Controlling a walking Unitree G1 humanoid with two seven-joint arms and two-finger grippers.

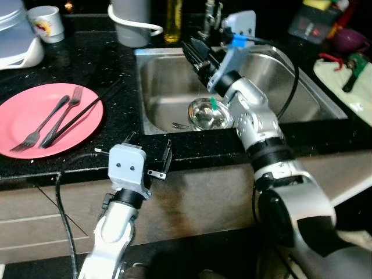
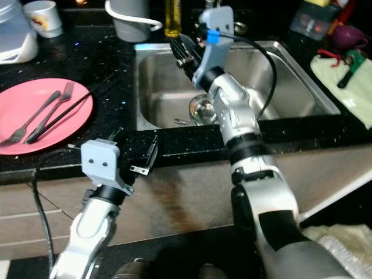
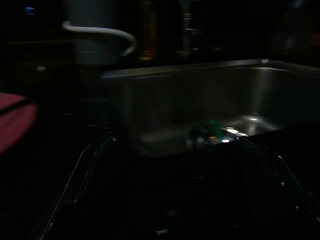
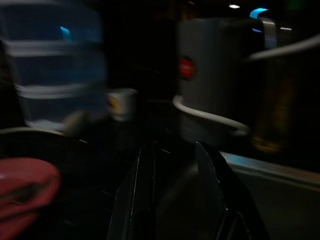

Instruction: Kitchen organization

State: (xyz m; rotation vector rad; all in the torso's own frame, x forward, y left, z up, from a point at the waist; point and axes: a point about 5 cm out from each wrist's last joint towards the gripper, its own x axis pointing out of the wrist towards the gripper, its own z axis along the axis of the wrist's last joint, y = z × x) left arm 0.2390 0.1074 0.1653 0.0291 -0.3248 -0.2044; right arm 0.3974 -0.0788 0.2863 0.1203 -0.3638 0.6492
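the right gripper [image 1: 195,55] hangs over the far left part of the sink [image 1: 302,87], its two black fingers a little apart with nothing between them, pointing toward the back of the counter. the steel bowl [image 1: 204,114] lies below and nearer the robot than those fingers, on the sink floor beside the front wall, with something small and green at its rim. the left gripper [image 1: 150,154] rests spread wide and empty at the counter's front edge, just left of the sink's near corner. the pink plate [image 1: 23,125], with two forks [image 1: 52,119] and dark chopsticks [image 1: 87,109], lies further left. by this judgement the right arm is nearer the bowl. the dark left wrist view looks into the basin toward the bowl; the right wrist view faces a grey jug [image 4: 215,75] and a cup [image 4: 121,104], possibly a mug.
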